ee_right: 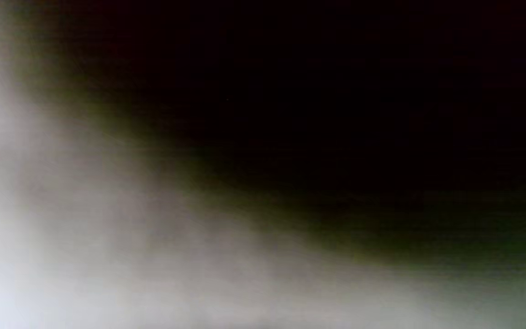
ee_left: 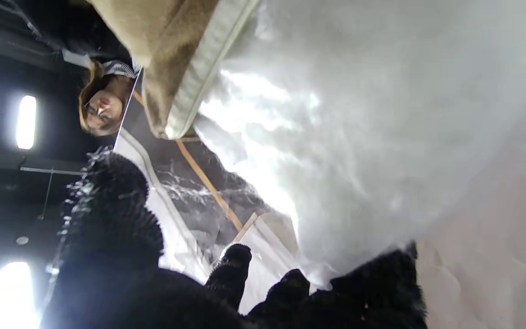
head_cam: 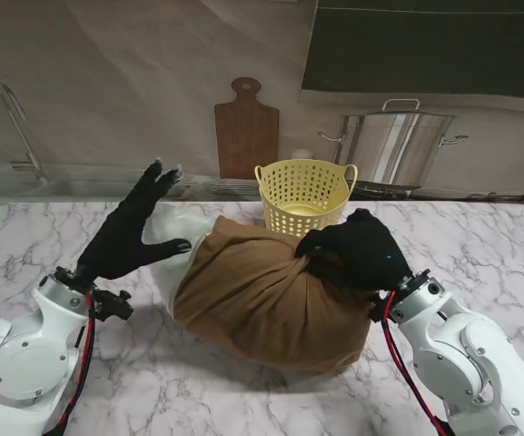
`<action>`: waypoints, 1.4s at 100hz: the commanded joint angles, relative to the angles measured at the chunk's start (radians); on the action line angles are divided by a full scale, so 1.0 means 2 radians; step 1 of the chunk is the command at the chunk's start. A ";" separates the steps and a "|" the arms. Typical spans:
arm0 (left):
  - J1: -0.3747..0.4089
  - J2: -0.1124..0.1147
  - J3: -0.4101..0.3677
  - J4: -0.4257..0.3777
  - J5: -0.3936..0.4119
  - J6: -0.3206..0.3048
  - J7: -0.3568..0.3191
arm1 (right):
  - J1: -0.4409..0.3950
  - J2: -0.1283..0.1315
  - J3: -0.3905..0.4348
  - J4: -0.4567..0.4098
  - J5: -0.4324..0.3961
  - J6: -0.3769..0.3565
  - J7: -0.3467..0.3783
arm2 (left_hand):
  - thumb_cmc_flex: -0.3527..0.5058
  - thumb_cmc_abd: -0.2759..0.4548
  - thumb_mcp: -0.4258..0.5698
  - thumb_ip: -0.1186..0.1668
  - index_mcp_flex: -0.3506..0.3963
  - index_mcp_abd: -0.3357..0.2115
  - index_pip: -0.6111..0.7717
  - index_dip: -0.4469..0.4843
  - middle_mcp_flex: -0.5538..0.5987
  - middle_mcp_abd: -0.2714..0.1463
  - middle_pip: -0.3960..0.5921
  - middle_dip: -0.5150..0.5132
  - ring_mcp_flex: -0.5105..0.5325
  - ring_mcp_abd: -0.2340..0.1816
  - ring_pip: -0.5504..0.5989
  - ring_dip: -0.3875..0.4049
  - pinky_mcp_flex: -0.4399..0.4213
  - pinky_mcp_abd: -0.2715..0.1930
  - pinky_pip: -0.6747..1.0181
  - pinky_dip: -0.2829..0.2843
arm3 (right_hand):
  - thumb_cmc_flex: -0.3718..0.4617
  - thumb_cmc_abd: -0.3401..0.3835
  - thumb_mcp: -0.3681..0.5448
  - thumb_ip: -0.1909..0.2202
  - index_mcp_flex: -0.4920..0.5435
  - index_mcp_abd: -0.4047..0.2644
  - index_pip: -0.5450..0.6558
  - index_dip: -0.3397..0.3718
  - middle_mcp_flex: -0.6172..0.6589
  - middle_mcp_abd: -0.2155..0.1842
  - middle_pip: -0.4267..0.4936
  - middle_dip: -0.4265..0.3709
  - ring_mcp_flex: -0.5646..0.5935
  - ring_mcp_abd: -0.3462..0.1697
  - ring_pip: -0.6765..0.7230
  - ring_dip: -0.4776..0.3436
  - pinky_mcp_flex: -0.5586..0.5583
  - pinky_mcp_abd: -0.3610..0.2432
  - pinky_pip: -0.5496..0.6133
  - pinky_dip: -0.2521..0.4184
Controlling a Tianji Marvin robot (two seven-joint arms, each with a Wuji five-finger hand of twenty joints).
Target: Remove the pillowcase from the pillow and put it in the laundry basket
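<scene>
Pillowcase point(head_cam: 262, 295) under right hand point(head_cam: 357, 250)

A kitchen set — marble counter point(head_cam: 271, 400), wooden cutting board point(head_cam: 246, 132), steel stockpot point(head_cam: 394, 145), faucet point(head_cam: 21, 132) behind.

The right wrist view is only a dark and grey blur. The brown pillowcase point(head_cam: 262, 295) hides most of the white pillow point(head_cam: 173, 238), which peeks out at nine o'clock.
</scene>
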 commanded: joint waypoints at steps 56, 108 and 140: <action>-0.031 0.009 0.017 0.040 0.010 0.048 -0.064 | 0.004 0.001 -0.010 0.009 0.000 -0.006 0.014 | 0.213 0.030 0.040 0.034 0.055 0.060 0.035 0.014 0.158 0.008 0.031 0.062 0.101 -0.071 0.026 0.005 0.068 -0.076 -0.152 0.007 | 0.052 0.023 0.045 0.017 0.044 -0.040 0.045 0.024 0.032 -0.010 0.034 0.009 0.007 -0.003 -0.006 0.001 -0.009 0.000 -0.001 0.000; -0.043 0.015 0.052 0.042 0.006 0.062 -0.092 | 0.008 0.000 -0.018 0.012 0.003 -0.003 0.008 | 0.199 -0.031 0.014 0.017 0.234 0.000 0.143 0.102 0.420 -0.069 0.134 0.156 0.329 -0.105 0.129 0.084 0.239 -0.099 0.031 0.051 | 0.051 0.026 0.044 0.017 0.039 -0.040 0.042 0.024 0.029 -0.011 0.029 0.007 0.005 -0.002 -0.009 0.000 -0.014 0.002 -0.005 -0.002; -0.043 0.011 0.063 0.043 0.045 0.082 -0.065 | -0.006 0.001 -0.016 -0.011 0.000 0.028 0.023 | 0.248 -0.053 0.054 0.017 0.282 -0.053 0.295 0.170 0.513 -0.092 0.126 0.260 0.379 -0.112 0.201 0.129 0.287 -0.111 0.100 0.062 | -0.124 0.066 -0.083 0.070 -0.095 0.102 -0.186 0.024 -0.222 0.079 -0.137 -0.149 -0.155 0.062 -0.115 -0.066 -0.075 0.005 -0.034 0.001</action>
